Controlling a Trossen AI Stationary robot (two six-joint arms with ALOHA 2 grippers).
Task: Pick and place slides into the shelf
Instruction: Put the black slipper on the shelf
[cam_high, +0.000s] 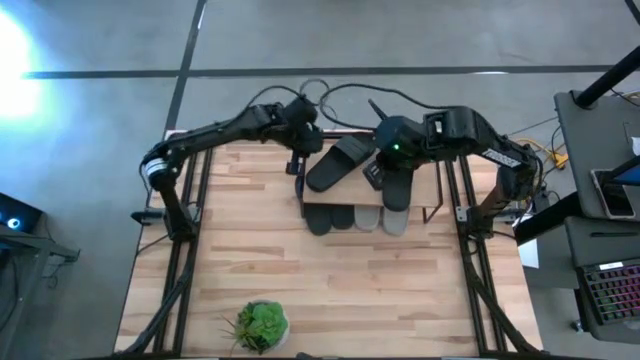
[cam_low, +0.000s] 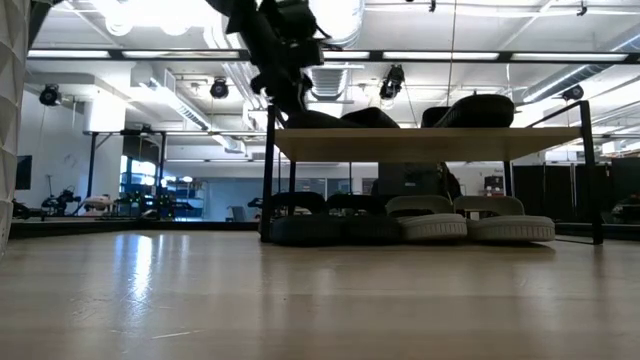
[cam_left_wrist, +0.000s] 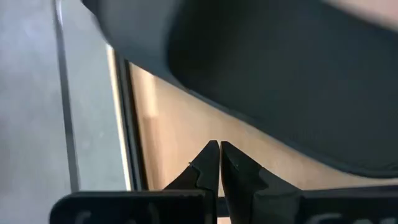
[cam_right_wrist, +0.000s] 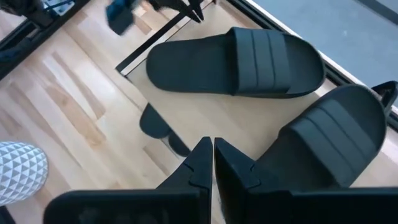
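Two black slides (cam_right_wrist: 236, 62) are lying on the shelf (cam_high: 345, 197) top board; grey (cam_low: 470, 222) and charcoal pairs (cam_low: 320, 225) are sitting beneath. Left gripper (cam_left_wrist: 219, 163) at 10 o'clock and right gripper (cam_right_wrist: 208, 158) at 2 o'clock are being held together, empty. Placement is looking nearly done.

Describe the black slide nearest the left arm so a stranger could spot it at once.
Find the low wooden shelf at the table's far edge. Two black slides lie on its top board; this black slide is the angled one beside the left tool, unlike the four tucked underneath.
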